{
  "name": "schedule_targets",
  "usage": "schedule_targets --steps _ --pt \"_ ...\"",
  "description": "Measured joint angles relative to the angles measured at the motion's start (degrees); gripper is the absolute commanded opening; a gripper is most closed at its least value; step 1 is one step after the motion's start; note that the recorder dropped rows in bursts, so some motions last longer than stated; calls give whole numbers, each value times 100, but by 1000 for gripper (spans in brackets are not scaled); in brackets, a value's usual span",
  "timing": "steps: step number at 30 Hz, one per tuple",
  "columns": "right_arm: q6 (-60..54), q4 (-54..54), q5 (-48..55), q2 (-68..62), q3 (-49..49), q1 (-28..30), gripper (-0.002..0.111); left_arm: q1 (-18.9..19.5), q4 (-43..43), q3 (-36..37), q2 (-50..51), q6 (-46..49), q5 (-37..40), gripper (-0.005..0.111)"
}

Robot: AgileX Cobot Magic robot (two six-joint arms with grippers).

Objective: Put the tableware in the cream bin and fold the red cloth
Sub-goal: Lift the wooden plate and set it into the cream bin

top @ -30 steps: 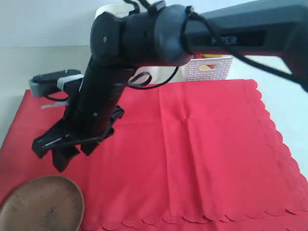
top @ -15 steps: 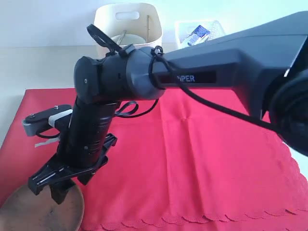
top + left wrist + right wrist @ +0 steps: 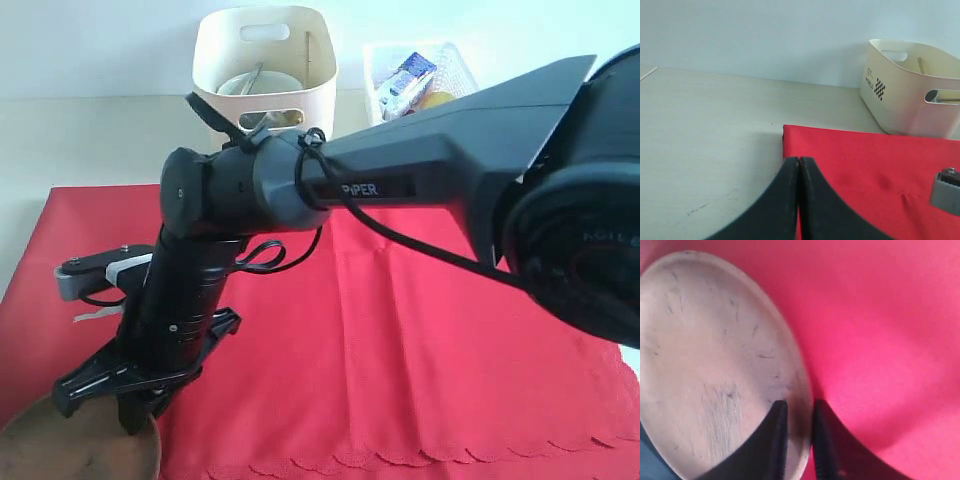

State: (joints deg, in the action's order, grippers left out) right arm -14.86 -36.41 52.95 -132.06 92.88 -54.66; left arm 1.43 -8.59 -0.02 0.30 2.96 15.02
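Observation:
The brown oval wooden plate [image 3: 60, 452] [image 3: 715, 365] lies on the red cloth [image 3: 400, 330] at its near left corner. My right gripper [image 3: 100, 405] [image 3: 799, 407] has reached across to it and is closing on its rim, one finger inside the plate and one outside on the cloth. The cream bin [image 3: 265, 60] [image 3: 910, 95] stands behind the cloth and holds a pale bowl [image 3: 258, 85] and a chopstick [image 3: 307, 52]. My left gripper [image 3: 799, 161] is shut and empty, hovering at the cloth's [image 3: 865, 165] left edge.
A white lattice basket [image 3: 450, 60] with a blue-white milk carton [image 3: 405, 75] stands right of the cream bin. The right arm [image 3: 420, 180] spans the cloth diagonally. Pale tabletop [image 3: 710, 135] lies left of the cloth.
The right arm swung down and toward the near left corner; its gripper dropped from above the cloth onto the plate's rim. The bin and basket came into view behind it.

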Motion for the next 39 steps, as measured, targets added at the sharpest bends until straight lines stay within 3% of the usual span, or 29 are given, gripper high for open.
schedule_targets --steps 9,15,31,36,39 --pt "45 -21 78 294 0 79 0 0 0 0 0 0 0 3" --pt "-208 -362 90 621 0 555 0 0 0 0 0 0 0 3" --pt "-1918 -3458 -64 957 0 2470 0 0 0 0 0 0 0 3" --pt "-2521 -4984 -801 957 0 3025 0 0 0 0 0 0 0 3" --pt "-2546 -5276 -1686 957 0 3191 0 0 0 0 0 0 0 3"
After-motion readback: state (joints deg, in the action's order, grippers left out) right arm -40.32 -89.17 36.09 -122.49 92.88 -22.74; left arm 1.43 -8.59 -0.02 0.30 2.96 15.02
